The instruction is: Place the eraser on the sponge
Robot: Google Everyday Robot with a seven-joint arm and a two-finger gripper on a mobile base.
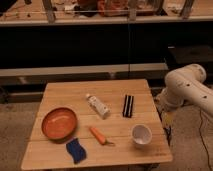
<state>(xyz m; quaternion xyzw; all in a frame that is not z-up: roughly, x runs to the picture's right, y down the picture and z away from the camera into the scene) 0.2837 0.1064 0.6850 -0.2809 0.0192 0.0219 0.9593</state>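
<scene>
Eraser (128, 106) seen flat on worktop (65, 92) toward 2 o'clock, well apart from sponge (76, 150) at 7 o'clock. Pincer (167, 119) held by worktop edge at 3 o'clock; its state cannot be told. Reach-and-grasp judged in hand: pincer to be aligned across eraser's narrow width.

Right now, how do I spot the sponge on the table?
Find the wooden table; the gripper hangs by its right edge, so look to the other side, at the round orange bowl. Just in front of the bowl lies the sponge, the only blue thing there.
</scene>
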